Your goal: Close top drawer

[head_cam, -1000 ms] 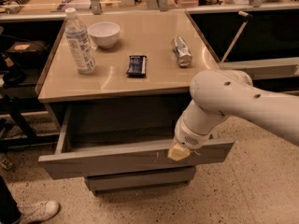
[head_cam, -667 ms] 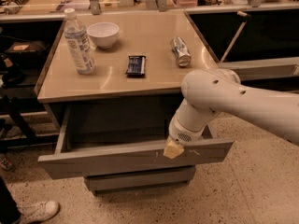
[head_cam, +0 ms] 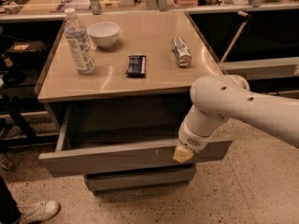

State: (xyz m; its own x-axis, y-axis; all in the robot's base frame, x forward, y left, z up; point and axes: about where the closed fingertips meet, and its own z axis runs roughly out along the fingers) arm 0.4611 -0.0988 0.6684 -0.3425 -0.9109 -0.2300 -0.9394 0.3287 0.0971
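Note:
The top drawer is a wide, shallow grey box pulled out from under the tan tabletop, and its inside looks empty. Its long flat front panel has small white scuffs and sits slightly skewed, the left end lower. My gripper hangs from the white arm and its yellowish tip rests against the front panel, right of the middle. The white wrist housing hides most of the gripper.
On the tabletop stand a water bottle, a white bowl, a dark snack packet and a lying can. A narrower grey drawer front sits below. A person's shoe is at lower left.
My arm has shifted slightly right along the drawer front, and the gripper tip stays against the panel. The drawer looks about as far out as before.

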